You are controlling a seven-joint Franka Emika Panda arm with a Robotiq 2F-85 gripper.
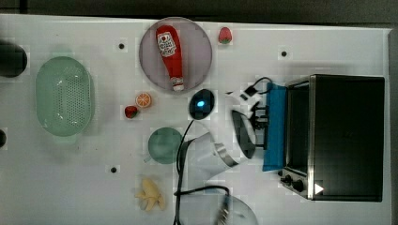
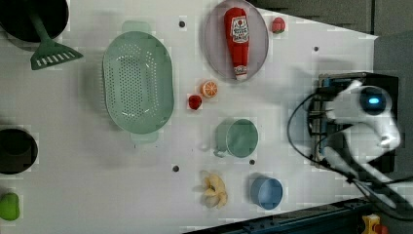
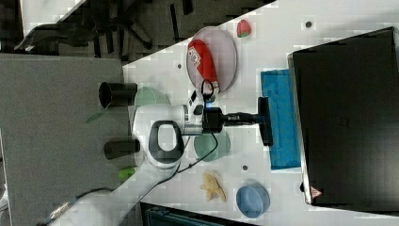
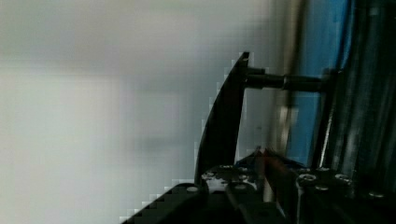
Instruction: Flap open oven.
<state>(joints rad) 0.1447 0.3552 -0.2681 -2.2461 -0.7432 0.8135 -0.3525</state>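
I'm closing my end effector (image 3: 263, 121) on the bar handle (image 3: 266, 121) of the oven (image 3: 348, 117) at the counter's (image 3: 277, 42) edge. The blue door (image 3: 281, 117) is hanging partway down, so I'm judging opening as underway, not finished.

Oven (image 1: 346, 136) at three o'clock in the top view — black top, silver frame, knobs (image 1: 292, 180) near five; its blue door (image 1: 275, 126) hangs partly open toward nine
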